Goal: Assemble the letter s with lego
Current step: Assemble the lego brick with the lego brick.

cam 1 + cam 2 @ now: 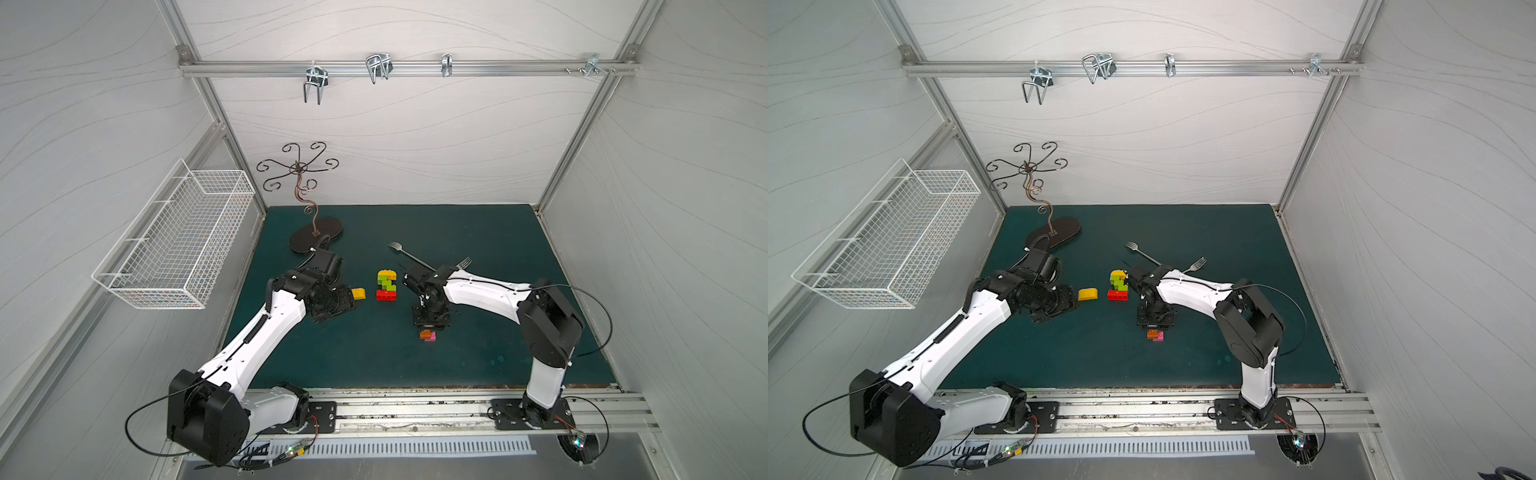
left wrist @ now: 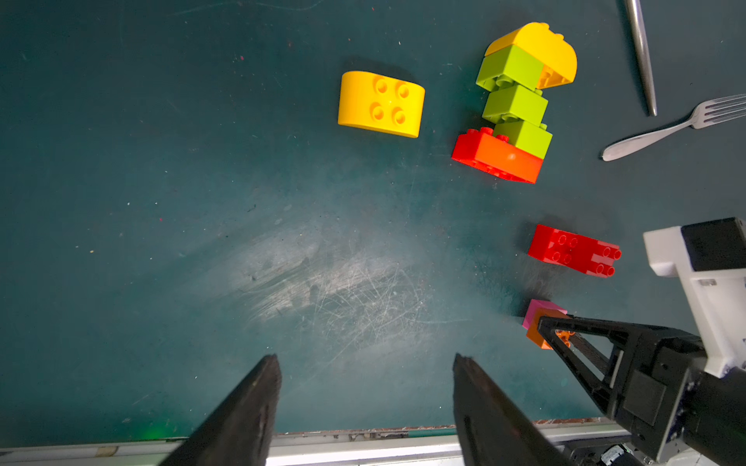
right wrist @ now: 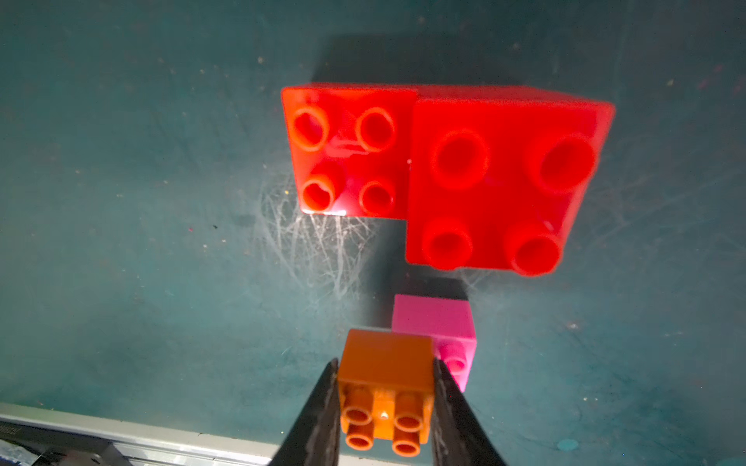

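Note:
A partly built lego stack (image 1: 386, 284) (image 1: 1118, 286) (image 2: 516, 105) lies mid-mat: a red base, lime green bricks and a rounded yellow top. A loose yellow brick (image 1: 358, 294) (image 1: 1088, 294) (image 2: 381, 104) lies to its left. My right gripper (image 3: 385, 363) (image 1: 428, 328) is shut on an orange brick (image 3: 385, 387) (image 2: 541, 337), which touches a pink brick (image 3: 440, 327) (image 2: 539, 310). Two joined red bricks (image 3: 444, 173) (image 2: 573, 250) lie just beyond, hidden under the right arm in both top views. My left gripper (image 2: 366, 357) is open and holds nothing. It hangs over bare mat, left of the yellow brick.
Two metal forks (image 1: 409, 255) (image 1: 463, 262) (image 2: 666, 129) lie behind the stack, partly under the right arm. A curly metal stand (image 1: 316, 237) occupies the back left corner. A white wire basket (image 1: 174, 241) hangs on the left wall. The metal front rail (image 2: 363, 439) borders the mat.

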Robot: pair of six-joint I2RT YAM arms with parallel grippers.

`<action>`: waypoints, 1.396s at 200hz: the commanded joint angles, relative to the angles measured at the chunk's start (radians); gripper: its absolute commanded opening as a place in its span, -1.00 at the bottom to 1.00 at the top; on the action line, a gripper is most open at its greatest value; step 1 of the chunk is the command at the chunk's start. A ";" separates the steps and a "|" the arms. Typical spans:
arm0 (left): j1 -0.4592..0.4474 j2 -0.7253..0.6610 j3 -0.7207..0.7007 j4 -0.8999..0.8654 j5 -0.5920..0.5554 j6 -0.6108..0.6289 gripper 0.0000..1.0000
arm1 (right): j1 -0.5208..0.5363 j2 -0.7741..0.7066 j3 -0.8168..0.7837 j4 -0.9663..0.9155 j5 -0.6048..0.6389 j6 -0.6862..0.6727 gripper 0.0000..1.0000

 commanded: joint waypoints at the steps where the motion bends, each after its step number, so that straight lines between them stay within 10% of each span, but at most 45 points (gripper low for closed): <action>1: 0.006 0.001 0.022 -0.010 -0.014 0.010 0.41 | -0.015 0.090 -0.095 -0.024 0.022 -0.009 -1.00; 104: 0.006 0.003 0.038 -0.023 -0.026 0.003 0.48 | -0.022 0.025 -0.067 -0.023 0.017 -0.046 -0.88; 279: 0.006 -0.014 0.052 -0.043 -0.039 0.005 0.49 | -0.038 -0.076 0.021 -0.055 -0.040 -0.112 0.29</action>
